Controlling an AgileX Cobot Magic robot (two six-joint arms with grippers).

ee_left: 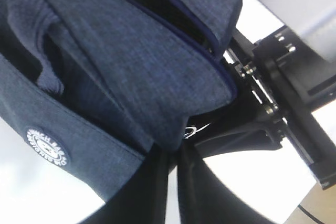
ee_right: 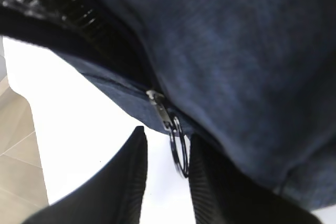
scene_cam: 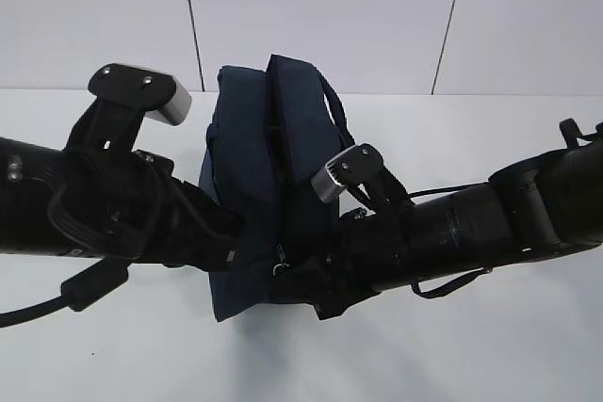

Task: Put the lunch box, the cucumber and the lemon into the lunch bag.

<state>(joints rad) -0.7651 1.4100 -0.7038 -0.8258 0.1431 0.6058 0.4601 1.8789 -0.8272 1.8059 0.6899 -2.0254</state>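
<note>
The dark navy lunch bag (scene_cam: 259, 157) stands in the middle of the white table, its zipper seam running toward me. My left gripper (scene_cam: 236, 237) is shut on the bag's upper edge at its near end; in the left wrist view the fingertips pinch the fabric (ee_left: 172, 156) of the lunch bag (ee_left: 131, 61). My right gripper (ee_right: 167, 137) is open at the same end of the lunch bag (ee_right: 236, 51). The metal ring pull (ee_right: 179, 153) hangs between its fingers, close to the right one. The lunch box, the cucumber and the lemon are out of view.
The white table (scene_cam: 490, 345) spreads around the bag, with a grey panelled wall (scene_cam: 330, 16) behind. Beige floor (ee_right: 16, 156) shows past the table edge in the right wrist view. The right arm (ee_left: 273, 93) sits close to my left gripper.
</note>
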